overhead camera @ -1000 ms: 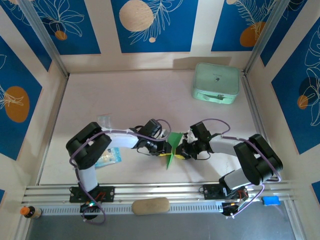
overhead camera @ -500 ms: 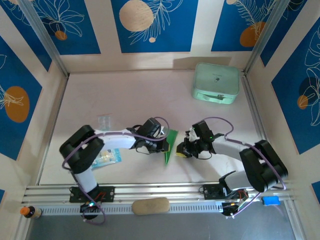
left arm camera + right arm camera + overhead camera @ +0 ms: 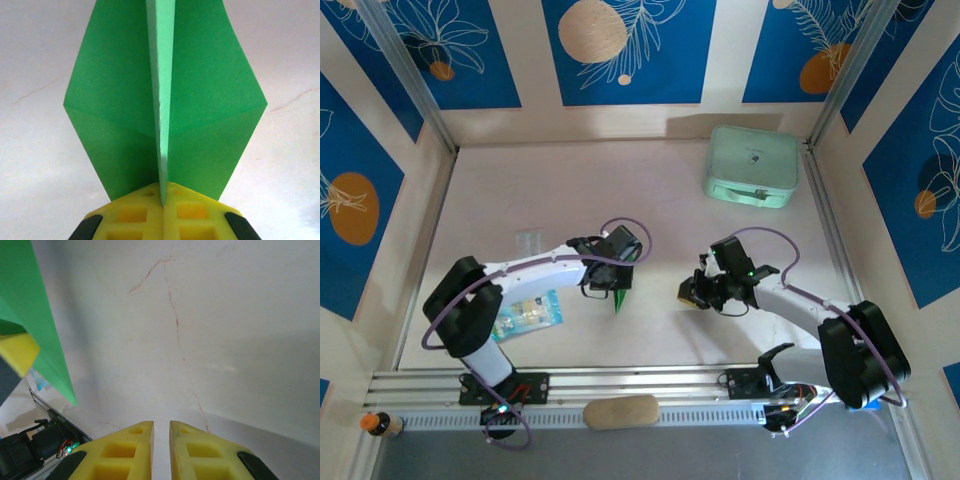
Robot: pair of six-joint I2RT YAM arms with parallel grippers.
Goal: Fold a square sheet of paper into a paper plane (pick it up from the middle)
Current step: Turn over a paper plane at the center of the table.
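The bright green paper plane [image 3: 210,105] is folded, its two wings spread either side of a raised centre crease. My left gripper [image 3: 163,192] is shut on that crease at the plane's rear end. From above, the plane [image 3: 620,301] shows as a small green sliver under the left gripper [image 3: 617,289], left of the table's middle. My right gripper [image 3: 688,292] hovers a short way to the right, apart from the plane. In the right wrist view its fingers [image 3: 129,450] stand a narrow gap apart with nothing between them, and the plane [image 3: 30,305] fills the upper left.
A pale mint-green case [image 3: 752,165] sits at the back right. A clear packet with blue print [image 3: 532,314] lies by the left arm, and a smaller clear packet [image 3: 528,240] behind it. A tan oval pad [image 3: 620,411] rests on the front rail.
The right gripper has let go of the plane. The left gripper has carried the plane leftward, away from the table's middle.
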